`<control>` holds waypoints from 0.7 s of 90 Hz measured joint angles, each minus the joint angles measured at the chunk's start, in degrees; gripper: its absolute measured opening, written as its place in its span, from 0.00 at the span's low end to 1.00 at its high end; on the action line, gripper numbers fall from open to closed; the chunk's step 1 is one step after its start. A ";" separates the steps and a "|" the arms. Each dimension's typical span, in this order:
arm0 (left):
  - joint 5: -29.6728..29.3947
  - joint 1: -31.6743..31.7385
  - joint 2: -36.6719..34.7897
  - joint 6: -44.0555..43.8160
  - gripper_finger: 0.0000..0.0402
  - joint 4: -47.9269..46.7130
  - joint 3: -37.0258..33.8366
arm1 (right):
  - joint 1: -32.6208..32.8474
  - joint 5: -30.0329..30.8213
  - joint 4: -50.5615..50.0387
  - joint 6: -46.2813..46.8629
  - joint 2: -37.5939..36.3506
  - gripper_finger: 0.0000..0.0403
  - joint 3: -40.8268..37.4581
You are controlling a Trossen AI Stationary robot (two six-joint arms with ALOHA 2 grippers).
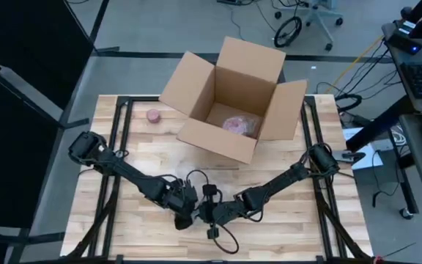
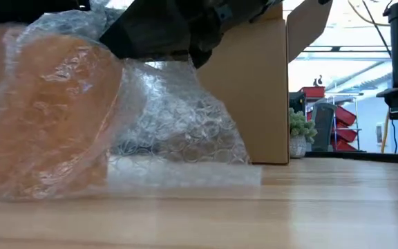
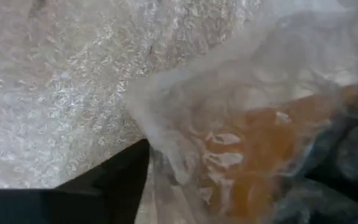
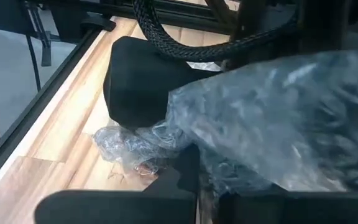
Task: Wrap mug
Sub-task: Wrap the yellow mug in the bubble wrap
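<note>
Both arms reach inward and meet close to the near edge of the wooden table (image 1: 269,235), a little left of its middle. The left gripper (image 1: 185,210) and the right gripper (image 1: 212,213) sit almost touching each other there, both pressed into a bundle of bubble wrap (image 2: 178,117).

The mug (image 2: 54,111), orange under the clear plastic, lies inside that bundle; in the low view it rests on the tabletop, with loose wrap spreading out beside it towards the cardboard box (image 1: 233,99). In the left wrist view one dark finger (image 3: 114,180) lies against the wrap right beside the orange mug (image 3: 260,155), but the second finger is hidden, so whether that gripper is wide or narrow cannot be told. In the right wrist view both fingers show, with only a narrow gap between them.

The box stands open at the far side of the table, flaps spread, with a pink wrapped object (image 1: 240,125) on its floor. A small pink roll (image 1: 153,115) lies near the far left corner, just beside the box's left flap.

Between the box and the grippers a sheet of clear wrap lies on the middle of the table. The near right corner is open. The grippers themselves have little table left before the near edge.
</note>
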 joint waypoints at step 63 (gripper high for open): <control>0.59 -0.13 -8.90 -0.48 0.72 -10.92 5.07 | -0.09 -0.07 0.02 0.00 0.04 0.00 0.00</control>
